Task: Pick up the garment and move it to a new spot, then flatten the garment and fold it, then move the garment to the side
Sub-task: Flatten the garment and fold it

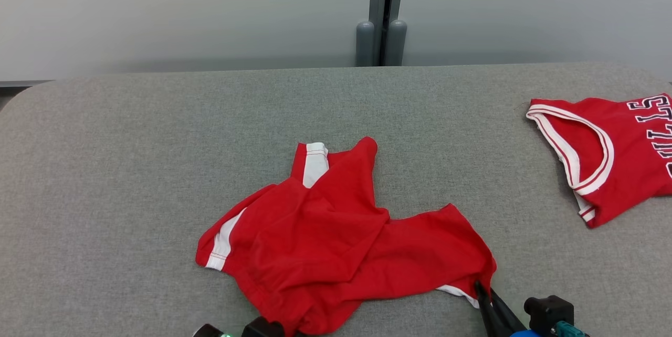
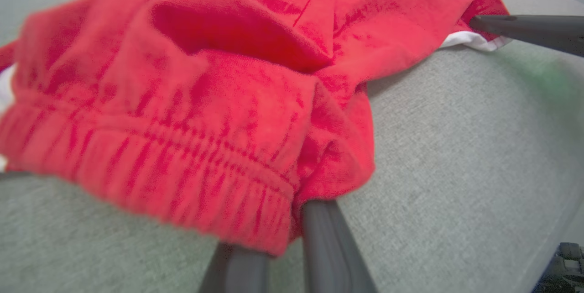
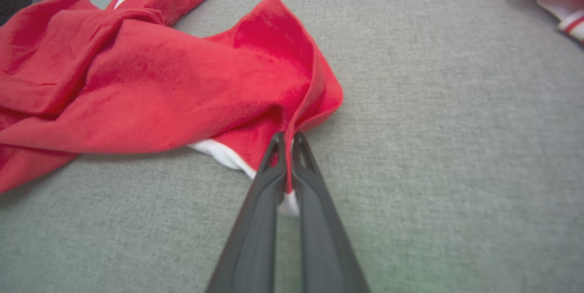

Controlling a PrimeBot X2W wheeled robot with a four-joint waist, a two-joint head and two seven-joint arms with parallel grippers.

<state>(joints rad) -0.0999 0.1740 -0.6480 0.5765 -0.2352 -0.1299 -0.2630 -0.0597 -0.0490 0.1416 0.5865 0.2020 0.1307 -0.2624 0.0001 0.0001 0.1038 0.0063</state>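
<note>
Toward the lower left of the head view, the left gripper (image 2: 278,229) reaches in from the near edge of the grey table (image 1: 131,169). Its wrist view shows its two dark fingers standing narrow, with the gathered elastic waistband of the red garment (image 1: 325,232) bunched between them. The cloth drapes over and hides both fingertips, and it puckers against the finger on that view's right.

The garment lies crumpled on the table in the middle of the head view, close to the near edge. It is red with white side stripes. One stripe shows at its left edge and another on a flap that points toward the far side. A broad fold runs across it from the left toward the lower right, where a white-edged hem peeks out from under the red cloth.

At that lower right corner, the right gripper (image 3: 286,138) has its fingers pressed together. A thin fold of the red-and-white hem is pinched between them, raised above the table.

Farther right, well apart from the garment, a red jersey (image 1: 619,169) with white trim and dark lettering lies flat at the table's right edge.
</note>
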